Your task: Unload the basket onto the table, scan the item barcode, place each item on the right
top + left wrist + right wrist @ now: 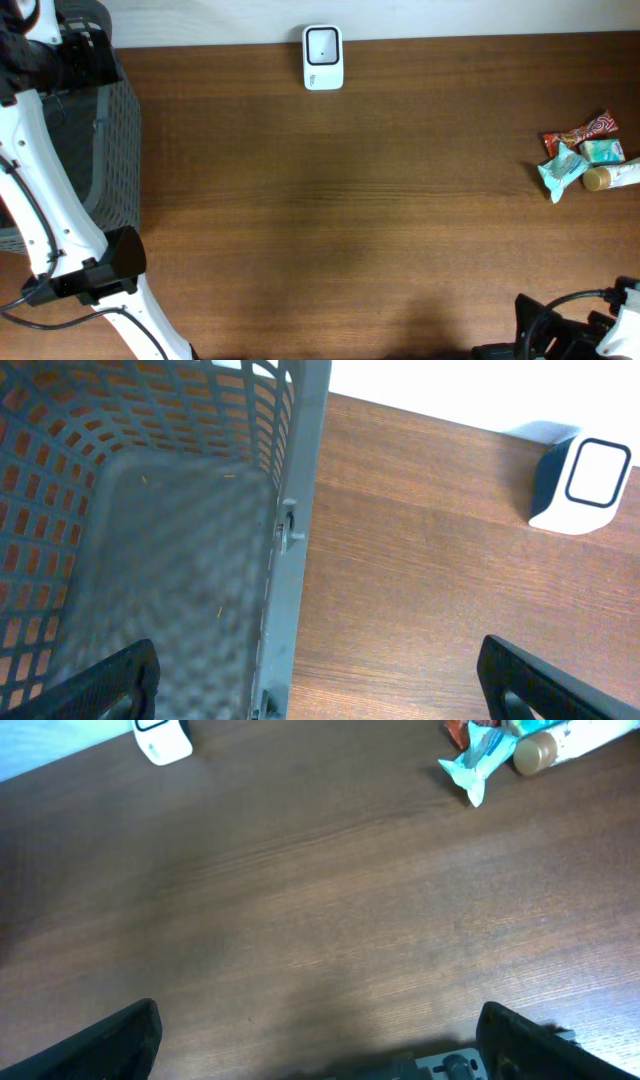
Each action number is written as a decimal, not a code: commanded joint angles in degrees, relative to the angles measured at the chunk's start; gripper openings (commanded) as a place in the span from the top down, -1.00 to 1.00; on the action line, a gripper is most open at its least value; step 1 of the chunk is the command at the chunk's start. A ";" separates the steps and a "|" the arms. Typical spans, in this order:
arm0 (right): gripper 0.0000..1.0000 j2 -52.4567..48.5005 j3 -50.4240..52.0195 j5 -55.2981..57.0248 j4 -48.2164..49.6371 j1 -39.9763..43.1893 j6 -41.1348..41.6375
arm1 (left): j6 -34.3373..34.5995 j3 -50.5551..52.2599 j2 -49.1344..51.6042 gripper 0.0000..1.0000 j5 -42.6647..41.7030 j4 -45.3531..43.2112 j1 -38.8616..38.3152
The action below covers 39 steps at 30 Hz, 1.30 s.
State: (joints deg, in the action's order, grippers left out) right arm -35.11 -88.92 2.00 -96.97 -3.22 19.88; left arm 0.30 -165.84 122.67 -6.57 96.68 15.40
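The white barcode scanner (322,57) with a dark window stands at the table's far edge; it also shows in the left wrist view (580,485) and the right wrist view (163,738). The items lie in a small pile at the right edge: a red wrapper (582,130), a teal packet (602,151), a light-blue packet (562,172) (475,765) and a tan-capped bottle (612,177) (555,747). My left gripper (320,690) hangs open over the basket's rim. My right gripper (325,1050) is open above bare wood, well short of the pile. Neither holds anything.
A grey mesh basket (115,150) (150,510) sits at the left side, under the left arm. The left arm's base (100,275) is at the front left, the right arm's (560,335) at the front right corner. The brown table (350,220) spans between them.
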 commanded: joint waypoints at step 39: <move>-0.97 34.93 88.61 -12.76 101.48 -0.52 -20.44 | 0.35 0.07 -1.62 -0.98 0.42 0.02 0.15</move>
State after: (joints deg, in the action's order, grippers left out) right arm -0.82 -0.93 -10.48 4.45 -3.27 1.30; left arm 0.30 -165.84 122.67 -6.57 96.68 15.40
